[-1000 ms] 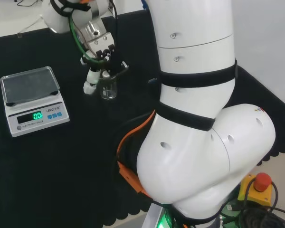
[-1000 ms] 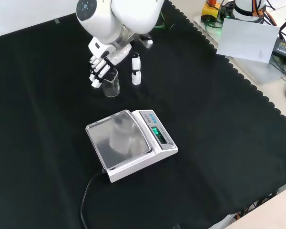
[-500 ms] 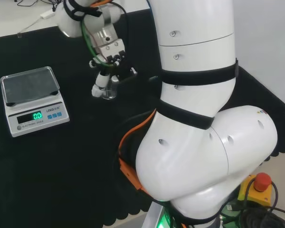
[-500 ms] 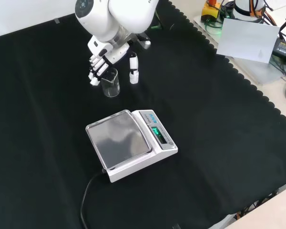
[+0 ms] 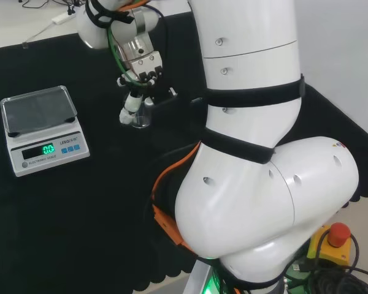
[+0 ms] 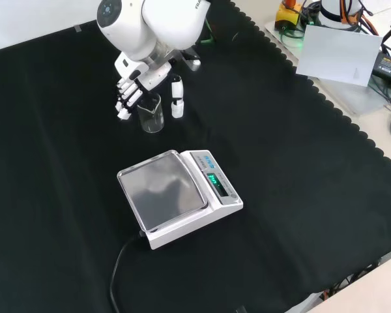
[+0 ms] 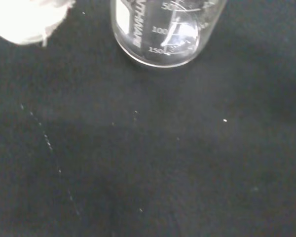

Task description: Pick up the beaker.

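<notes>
Flanking the upright beaker [image 6: 151, 114] on the black cloth [image 6: 280, 163], hand [image 6: 135, 85] spread wide, fingers straight.

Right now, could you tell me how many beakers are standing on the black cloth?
1: the beaker stands beyond the scale in the front view, between the hand's fingers and thumb. Clear glass could be overlooked.

hand [image 5: 137, 82] over beaker [image 5: 141, 116], scale [image 5: 42, 128] left

I see a clear glass beaker [image 6: 151, 112] with white printed markings on the black cloth [image 6: 300, 195]. My hand [image 6: 131, 88] is black and white. The scale [image 6: 179, 195] is white, grey-topped, with green lit digits.
</notes>
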Controlling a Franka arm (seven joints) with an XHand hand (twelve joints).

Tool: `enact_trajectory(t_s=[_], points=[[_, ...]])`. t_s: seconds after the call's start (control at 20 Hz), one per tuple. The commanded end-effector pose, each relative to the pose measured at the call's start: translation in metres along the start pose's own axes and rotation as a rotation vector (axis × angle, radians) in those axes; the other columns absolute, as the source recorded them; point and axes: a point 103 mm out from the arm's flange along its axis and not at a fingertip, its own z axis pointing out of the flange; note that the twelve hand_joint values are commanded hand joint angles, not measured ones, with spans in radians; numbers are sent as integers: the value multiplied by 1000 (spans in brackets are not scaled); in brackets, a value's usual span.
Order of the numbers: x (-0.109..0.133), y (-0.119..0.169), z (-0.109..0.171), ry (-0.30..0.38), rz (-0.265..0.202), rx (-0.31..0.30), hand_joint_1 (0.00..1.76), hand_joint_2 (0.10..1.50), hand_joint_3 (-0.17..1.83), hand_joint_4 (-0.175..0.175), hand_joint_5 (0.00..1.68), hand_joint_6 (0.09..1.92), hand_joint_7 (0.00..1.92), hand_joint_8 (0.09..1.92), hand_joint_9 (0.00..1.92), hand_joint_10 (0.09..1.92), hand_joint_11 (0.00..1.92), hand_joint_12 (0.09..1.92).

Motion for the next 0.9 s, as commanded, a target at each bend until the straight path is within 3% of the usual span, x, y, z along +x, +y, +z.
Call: enact_trajectory(t_s=[0.05, 0.3, 0.35, 0.5, 0.6, 0.9], points=[[8, 9, 2, 19, -6, -34, 818, 635, 52, 80, 131, 87, 6, 597, 64, 945, 0, 1574], [5, 14, 5, 71, -5, -91, 993, 624, 135, 74, 440, 131, 338, 744, 467, 832, 332, 1481], [4, 15, 6, 79, -4, -99, 1021, 599, 195, 73, 481, 196, 412, 752, 545, 787, 405, 1443], [1, 16, 8, 96, -2, -120, 1083, 484, 474, 80, 547, 672, 575, 786, 726, 710, 589, 1343], [1, 16, 8, 96, -2, -133, 1118, 437, 598, 85, 603, 889, 640, 814, 820, 692, 700, 1278], [8, 20, 8, 117, 11, -189, 1239, 404, 752, 86, 861, 1027, 819, 881, 1062, 649, 944, 1159]])
